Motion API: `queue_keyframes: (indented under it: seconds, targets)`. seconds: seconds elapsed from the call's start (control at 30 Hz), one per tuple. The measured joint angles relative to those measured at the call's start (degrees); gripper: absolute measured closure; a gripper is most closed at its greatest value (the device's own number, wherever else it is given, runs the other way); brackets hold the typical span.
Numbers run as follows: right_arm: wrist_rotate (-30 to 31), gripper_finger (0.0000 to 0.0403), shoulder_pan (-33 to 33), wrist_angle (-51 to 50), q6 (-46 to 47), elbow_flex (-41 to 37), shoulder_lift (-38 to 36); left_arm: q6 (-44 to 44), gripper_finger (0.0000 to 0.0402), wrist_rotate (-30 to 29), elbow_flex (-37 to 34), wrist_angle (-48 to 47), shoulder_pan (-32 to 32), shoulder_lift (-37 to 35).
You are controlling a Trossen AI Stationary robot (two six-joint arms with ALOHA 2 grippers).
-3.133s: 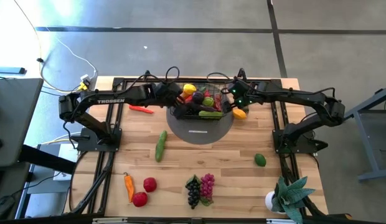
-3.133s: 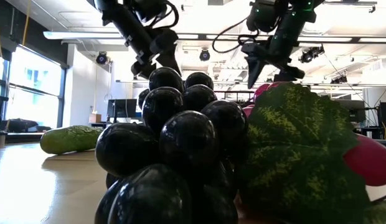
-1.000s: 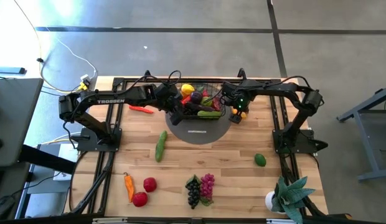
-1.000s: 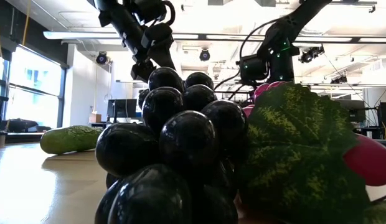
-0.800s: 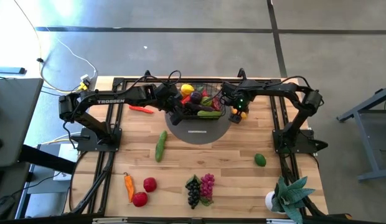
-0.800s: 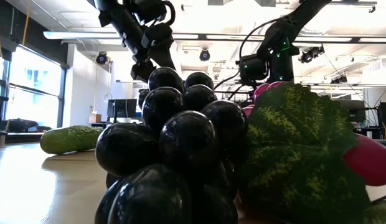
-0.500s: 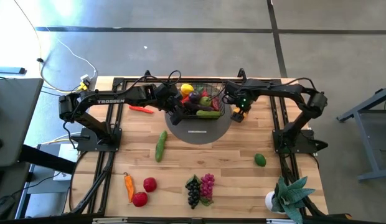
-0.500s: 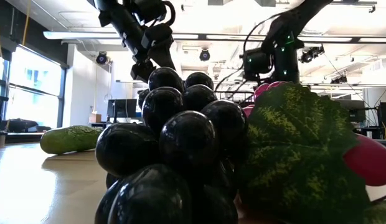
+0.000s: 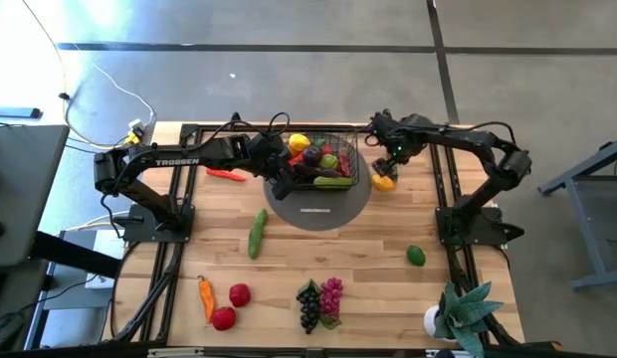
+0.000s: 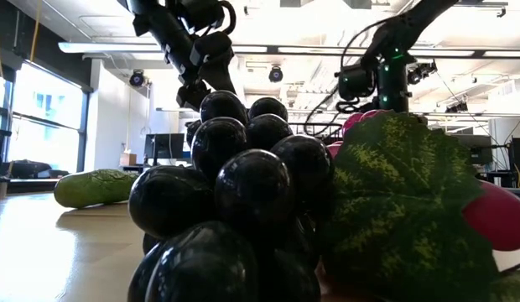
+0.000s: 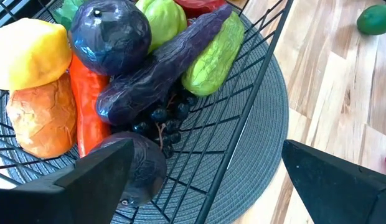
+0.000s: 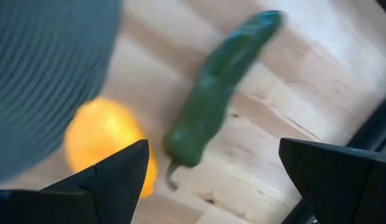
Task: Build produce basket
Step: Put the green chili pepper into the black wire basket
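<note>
Filling basket [image 9: 322,165], partly done.
Sitting far-centre on the worktop [image 9: 388,224], it is holding several produce pieces; cucumber [image 9: 257,233], lime [image 9: 415,256], grapes [image 9: 319,302] and tomatoes [image 9: 231,305] are waiting outside. Left tool [image 9: 280,179] is gaping wide at its left rim; right tool [image 9: 386,165] is hovering wide, empty, over a yellow fruit [image 9: 384,182] and green pepper [image 12: 218,87], near the far edge.

Produce [image 11: 162,74] in the basket [image 11: 255,81] on a grey mat [image 11: 261,143].
</note>
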Motion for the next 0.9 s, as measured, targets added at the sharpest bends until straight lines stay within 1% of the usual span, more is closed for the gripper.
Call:
queue_keyframes:
  seconds: [0.1,0.23,0.33,0.43,0.8,0.9]
  targets:
    - [-0.4,0.0061,-3.2,1.8,3.3,0.0,0.0,0.0,0.0003,0.0,0.0,0.0,0.0,0.0]
    - [-3.4,0.0061,-6.6,5.6,6.9,0.1,0.1,0.0,0.0003,0.0,0.0,0.0,0.0,0.0]
    - [-3.6,0.0064,-8.1,6.7,7.5,0.1,1.7,0.0,0.0003,0.0,0.0,0.0,0.0,0.0]
    - [-5.0,0.0072,-8.6,7.8,7.3,0.1,4.1,0.0,0.0003,0.0,0.0,0.0,0.0,0.0]
    - [-6.1,0.0100,-8.5,8.6,7.4,0.1,11.9,0.1,0.0003,0.0,0.0,0.0,0.0,0.0]
    - [-6.8,0.0119,-8.5,8.6,7.9,0.3,13.3,0.2,0.0003,0.0,0.0,0.0,0.0,0.0]
